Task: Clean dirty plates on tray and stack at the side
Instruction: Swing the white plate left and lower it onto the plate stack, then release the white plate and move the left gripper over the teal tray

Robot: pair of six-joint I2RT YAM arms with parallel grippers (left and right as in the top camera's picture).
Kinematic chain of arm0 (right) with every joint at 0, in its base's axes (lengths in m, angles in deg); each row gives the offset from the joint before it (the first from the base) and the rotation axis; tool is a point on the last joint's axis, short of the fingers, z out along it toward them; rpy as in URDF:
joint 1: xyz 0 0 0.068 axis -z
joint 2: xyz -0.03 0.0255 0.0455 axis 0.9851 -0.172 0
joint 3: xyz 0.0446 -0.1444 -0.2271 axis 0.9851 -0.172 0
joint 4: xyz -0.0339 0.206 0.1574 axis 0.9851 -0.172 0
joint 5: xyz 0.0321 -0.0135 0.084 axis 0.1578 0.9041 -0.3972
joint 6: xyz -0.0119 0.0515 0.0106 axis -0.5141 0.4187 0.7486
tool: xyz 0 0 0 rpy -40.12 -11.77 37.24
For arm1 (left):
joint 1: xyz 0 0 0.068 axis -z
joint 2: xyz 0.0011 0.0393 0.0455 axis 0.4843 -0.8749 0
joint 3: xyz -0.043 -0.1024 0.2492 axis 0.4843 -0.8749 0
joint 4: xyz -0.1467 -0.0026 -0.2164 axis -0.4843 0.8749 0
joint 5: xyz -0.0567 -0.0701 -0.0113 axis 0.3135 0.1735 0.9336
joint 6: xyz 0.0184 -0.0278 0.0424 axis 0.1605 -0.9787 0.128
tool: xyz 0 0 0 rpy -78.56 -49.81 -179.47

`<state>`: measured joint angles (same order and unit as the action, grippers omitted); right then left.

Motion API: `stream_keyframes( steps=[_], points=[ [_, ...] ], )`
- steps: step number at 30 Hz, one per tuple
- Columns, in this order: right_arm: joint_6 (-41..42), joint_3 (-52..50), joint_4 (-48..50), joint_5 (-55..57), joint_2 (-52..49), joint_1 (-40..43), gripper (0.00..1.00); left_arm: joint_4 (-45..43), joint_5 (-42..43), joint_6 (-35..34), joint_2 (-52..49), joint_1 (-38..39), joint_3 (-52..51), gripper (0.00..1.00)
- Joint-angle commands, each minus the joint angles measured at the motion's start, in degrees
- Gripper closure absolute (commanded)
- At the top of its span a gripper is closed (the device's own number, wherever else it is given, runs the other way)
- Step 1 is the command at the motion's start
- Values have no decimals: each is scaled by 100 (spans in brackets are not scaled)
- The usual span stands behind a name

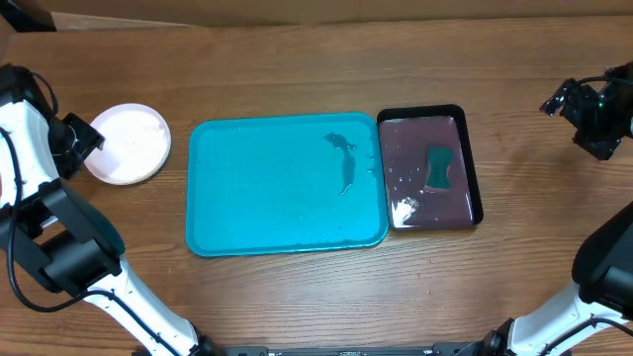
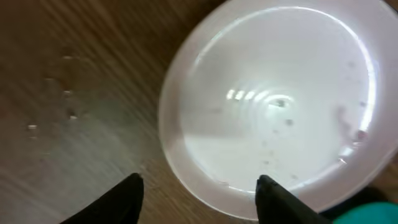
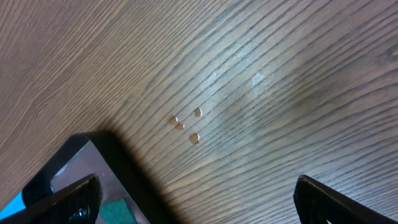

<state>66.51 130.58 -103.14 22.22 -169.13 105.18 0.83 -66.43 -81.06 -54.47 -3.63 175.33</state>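
My left tool [image 2: 199, 185] is apart, with its fingers empty above the white plate [image 1: 127, 143]. The plate rests on the worktop [image 1: 297, 59], left of the blue tray [image 1: 213, 237]. My right tool [image 3: 198, 188] gapes wide, holding nothing. If I come down crooked, a finger could snag the rim and flip the plate.

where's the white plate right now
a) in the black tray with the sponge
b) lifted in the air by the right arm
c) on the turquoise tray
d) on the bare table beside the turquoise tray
d: the overhead view shows the white plate lying on the wooden table, just off the left-arm end of the turquoise tray and apart from it. The black tray holds only the sponge.
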Motion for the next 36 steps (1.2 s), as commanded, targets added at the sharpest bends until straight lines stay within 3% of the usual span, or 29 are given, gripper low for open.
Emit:
stream_keyframes(
  steps=[1,6,13,14,15,16,25,36],
  points=[
    [0,63,20,24,46,7,0,46,1668,857,-28,66,205,40],
    [0,63,20,24,46,7,0,203,3228,1473,-26,424,227,41],
    [0,63,20,24,46,7,0,297,2771,1596,-26,1574,225,38],
    [0,63,22,24,46,7,0,295,2693,1591,-26,1718,225,35],
    [0,63,20,24,46,7,0,295,2621,1589,-26,1891,225,24],
    [0,63,20,24,46,7,0,291,2531,1591,-26,2063,225,1],
    [0,63,20,24,46,7,0,162,1978,1593,-26,3318,225,0],
    [0,63,20,24,46,7,0,118,1923,1593,-28,4133,225,0]
  ],
)
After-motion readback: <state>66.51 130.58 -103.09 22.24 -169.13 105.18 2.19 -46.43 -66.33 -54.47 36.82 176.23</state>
